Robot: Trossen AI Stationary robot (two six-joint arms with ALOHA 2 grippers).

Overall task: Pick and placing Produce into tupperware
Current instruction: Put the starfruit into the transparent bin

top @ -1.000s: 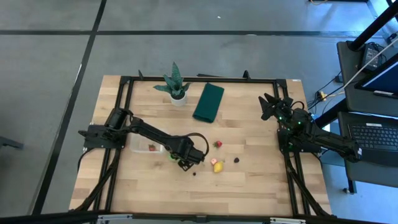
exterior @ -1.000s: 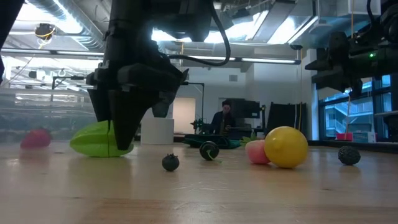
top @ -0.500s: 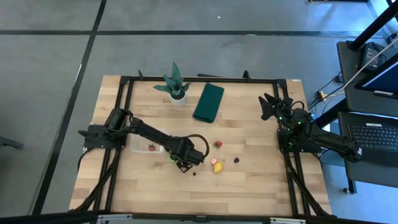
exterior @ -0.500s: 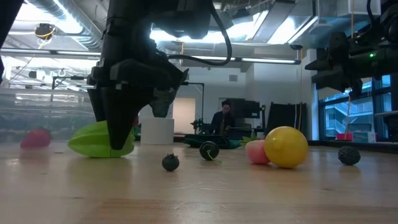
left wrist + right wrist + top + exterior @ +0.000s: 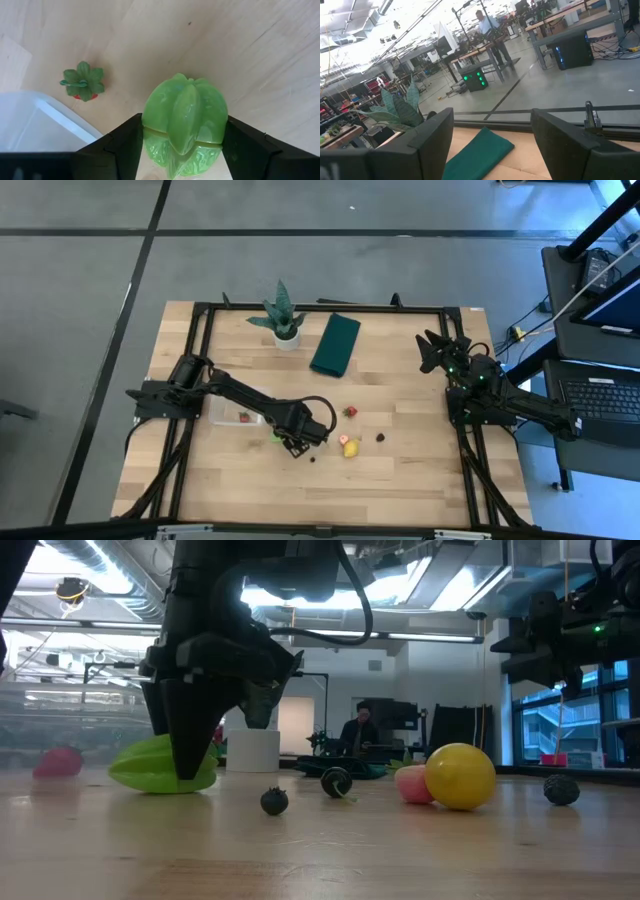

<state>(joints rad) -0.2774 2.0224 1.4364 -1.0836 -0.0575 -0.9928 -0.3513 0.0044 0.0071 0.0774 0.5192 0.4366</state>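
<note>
Left gripper [image 5: 182, 150] has narrowed around the green fruit [image 5: 185, 122], which sits right between its jaws; right gripper [image 5: 436, 352] waits open.

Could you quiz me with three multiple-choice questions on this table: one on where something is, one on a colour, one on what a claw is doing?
1. Where is the folded cloth?
A. beside the potted plant
B. inside the clear container
C. under the right arm

2. What colour is the toy piece between the left claw's fingers?
A. yellow
B. light green
C. red

3. How is the left claw placed?
A. raised high above the table
B. down at the table, a finger on each side of the green piece
C. inside the container

Answers: 1 A, the high view shows cloth and plant side by side; 2 B, the left wrist view shows it; 3 B, fingers flank the piece.
</note>
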